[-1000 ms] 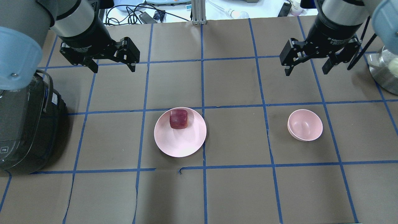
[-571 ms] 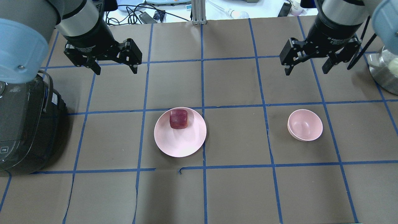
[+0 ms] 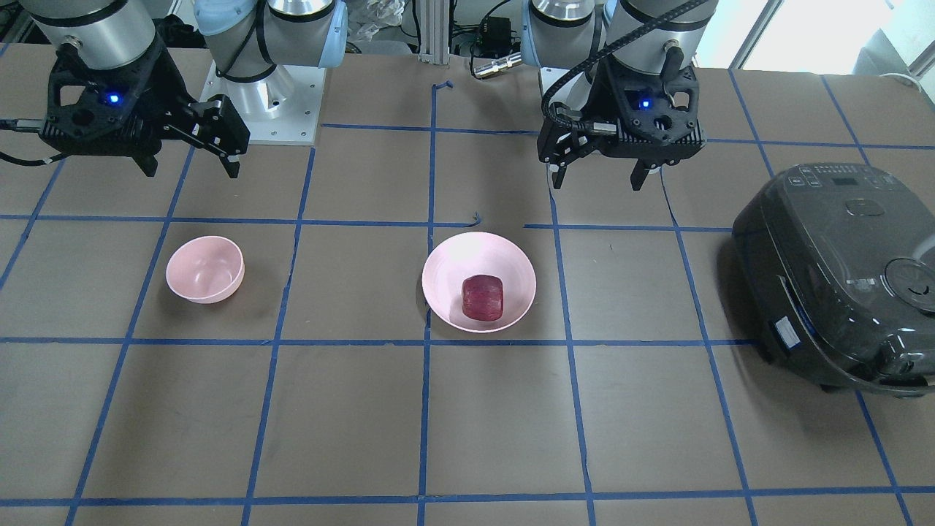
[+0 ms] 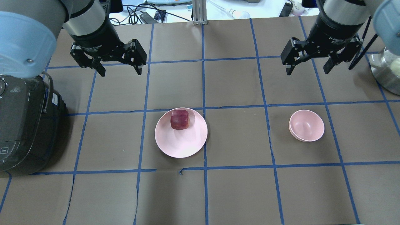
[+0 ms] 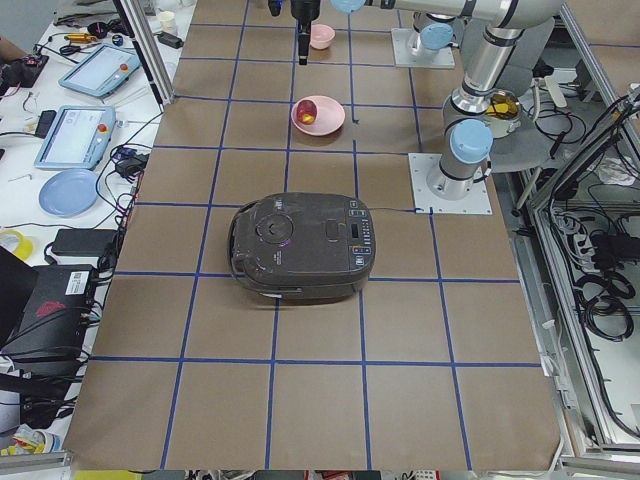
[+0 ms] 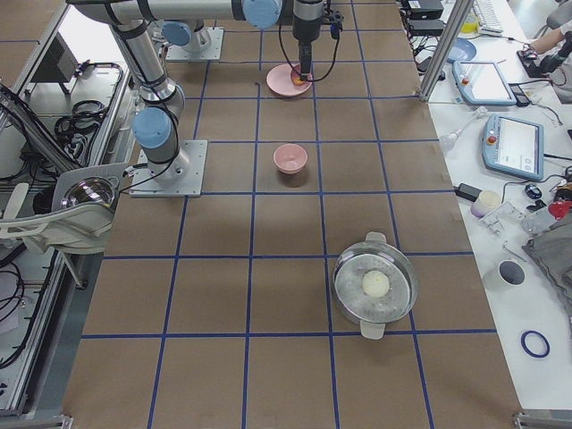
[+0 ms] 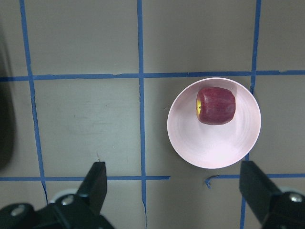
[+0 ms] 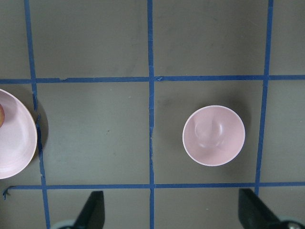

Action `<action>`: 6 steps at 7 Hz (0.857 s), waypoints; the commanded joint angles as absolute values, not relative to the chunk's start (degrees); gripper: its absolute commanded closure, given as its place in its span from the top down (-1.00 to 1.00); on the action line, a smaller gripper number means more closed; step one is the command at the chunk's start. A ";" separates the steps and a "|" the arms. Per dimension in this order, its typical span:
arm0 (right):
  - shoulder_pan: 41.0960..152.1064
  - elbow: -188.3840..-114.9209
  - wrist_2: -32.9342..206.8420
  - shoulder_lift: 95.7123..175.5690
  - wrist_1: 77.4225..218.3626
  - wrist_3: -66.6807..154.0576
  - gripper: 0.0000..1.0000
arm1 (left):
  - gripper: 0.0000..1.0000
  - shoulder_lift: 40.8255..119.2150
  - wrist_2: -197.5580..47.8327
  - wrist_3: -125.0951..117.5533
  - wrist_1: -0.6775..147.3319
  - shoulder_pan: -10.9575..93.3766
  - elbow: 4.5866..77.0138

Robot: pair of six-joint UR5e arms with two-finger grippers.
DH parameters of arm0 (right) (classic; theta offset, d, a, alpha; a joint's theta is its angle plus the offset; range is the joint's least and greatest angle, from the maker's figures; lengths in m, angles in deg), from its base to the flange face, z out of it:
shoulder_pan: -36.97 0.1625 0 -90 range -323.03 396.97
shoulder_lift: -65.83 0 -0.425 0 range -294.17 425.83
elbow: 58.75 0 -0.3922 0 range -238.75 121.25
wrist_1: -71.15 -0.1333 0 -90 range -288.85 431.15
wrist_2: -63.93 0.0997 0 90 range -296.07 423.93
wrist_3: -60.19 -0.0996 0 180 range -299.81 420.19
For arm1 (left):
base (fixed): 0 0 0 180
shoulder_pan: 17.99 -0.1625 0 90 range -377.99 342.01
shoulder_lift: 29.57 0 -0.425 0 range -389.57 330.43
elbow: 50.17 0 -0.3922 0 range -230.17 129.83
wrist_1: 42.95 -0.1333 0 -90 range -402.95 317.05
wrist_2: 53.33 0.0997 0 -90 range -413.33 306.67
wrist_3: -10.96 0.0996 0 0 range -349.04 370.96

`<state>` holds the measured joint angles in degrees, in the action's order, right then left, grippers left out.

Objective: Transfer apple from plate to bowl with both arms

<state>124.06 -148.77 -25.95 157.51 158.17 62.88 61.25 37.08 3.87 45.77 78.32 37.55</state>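
Observation:
The dark red apple [image 4: 180, 119] sits on the far part of the pale pink plate [image 4: 175, 142] at the table's middle; it also shows in the left wrist view [image 7: 216, 105] and the front view [image 3: 483, 296]. The small pink bowl [image 4: 306, 125] stands empty to the right, also in the right wrist view [image 8: 214, 135]. My left gripper [image 4: 120, 71] is open and empty, high above the table, beyond and left of the plate. My right gripper [image 4: 307, 69] is open and empty, high beyond the bowl.
A black rice cooker [image 4: 25, 125] stands at the left edge. A steel pot [image 4: 387, 72] with a white ball inside sits at the right edge. Blue tape lines grid the brown table cover.
My left gripper has hardly moved. The right gripper, apple, plate and bowl have not moved.

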 commanded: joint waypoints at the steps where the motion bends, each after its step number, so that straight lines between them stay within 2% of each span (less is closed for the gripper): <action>1: 122.76 -149.44 -26.07 154.10 158.51 63.52 1.00 | 1.00 63.75 36.84 0.08 44.33 82.53 37.89; 3: 118.30 -150.84 -26.77 153.37 158.42 69.28 1.00 | 1.00 66.65 36.50 0.15 42.40 83.52 40.60; 4: 113.83 -154.25 -26.08 153.02 159.73 73.85 1.00 | 1.00 67.80 37.02 -1.42 38.39 84.14 45.32; 6: 108.44 -164.60 -26.07 152.93 171.20 80.11 1.00 | 1.00 71.91 36.41 -9.95 25.84 84.32 53.33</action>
<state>111.63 -158.42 -26.29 153.03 164.96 76.30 69.25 36.55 -6.63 33.09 84.10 48.55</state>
